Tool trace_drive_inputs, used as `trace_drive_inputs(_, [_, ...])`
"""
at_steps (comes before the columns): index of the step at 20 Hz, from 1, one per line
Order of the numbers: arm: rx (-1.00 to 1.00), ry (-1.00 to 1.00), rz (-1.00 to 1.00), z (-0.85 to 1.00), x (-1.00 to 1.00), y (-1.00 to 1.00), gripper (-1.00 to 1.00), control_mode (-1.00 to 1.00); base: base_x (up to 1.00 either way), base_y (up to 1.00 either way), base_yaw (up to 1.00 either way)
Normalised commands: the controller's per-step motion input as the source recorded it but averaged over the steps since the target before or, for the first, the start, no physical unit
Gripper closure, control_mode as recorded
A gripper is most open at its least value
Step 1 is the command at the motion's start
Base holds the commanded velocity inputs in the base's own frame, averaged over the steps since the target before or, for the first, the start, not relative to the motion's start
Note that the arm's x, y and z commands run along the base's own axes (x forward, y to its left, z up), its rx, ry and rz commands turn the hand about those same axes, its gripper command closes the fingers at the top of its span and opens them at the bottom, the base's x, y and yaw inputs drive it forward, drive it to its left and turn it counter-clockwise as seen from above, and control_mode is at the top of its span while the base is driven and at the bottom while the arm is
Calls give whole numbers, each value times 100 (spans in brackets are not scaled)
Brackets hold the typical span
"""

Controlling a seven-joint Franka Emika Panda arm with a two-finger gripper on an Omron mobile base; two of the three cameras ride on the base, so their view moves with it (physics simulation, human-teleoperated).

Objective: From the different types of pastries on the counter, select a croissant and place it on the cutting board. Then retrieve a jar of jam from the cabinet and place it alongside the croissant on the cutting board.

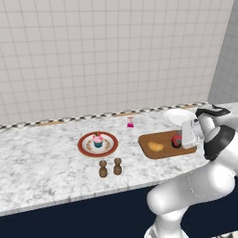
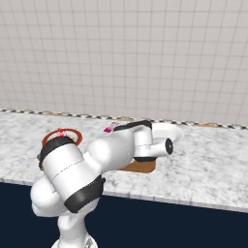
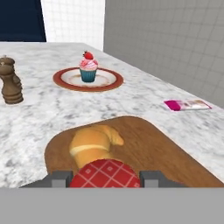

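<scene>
Jam jar's down at the board, croissant right ahead

My gripper (image 3: 105, 178) is clamped on the jar of jam (image 3: 105, 175), low over the cutting board (image 3: 148, 148) on the table (image 3: 39, 113). The croissant (image 3: 92, 144) lies on the board just beyond my fingertips, long axis crossways, so I reckon I let go here.

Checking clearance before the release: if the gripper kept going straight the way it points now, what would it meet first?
Probably the croissant: it lies on the cutting board just past the jar of jam held in the gripper. The gap between them is unclear.
</scene>
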Motion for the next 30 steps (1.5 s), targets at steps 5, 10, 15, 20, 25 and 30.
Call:
trace_drive_inputs(5, [6, -2, 0, -20, 21, -14, 100, -100, 0, 0, 0])
trace_drive_inputs(10, [3, -3, 0, -20, 14, -14, 100, -100, 0, 0, 0])
trace_drive_inputs(15, [0, -1, 0, -21, 7, -7, 100, -100, 0, 0, 0])
trace_drive_inputs(20, [0, -1, 0, -25, 7, 0, 100, -100, 0, 0, 0])
trace_drive_inputs(25, [1, 0, 0, -16, 0, 0, -100, -100, 0, 0, 0])
trace_drive_inputs(30, [4, 1, 0, 0, 0, 0, -100, -100, 0, 0, 0])
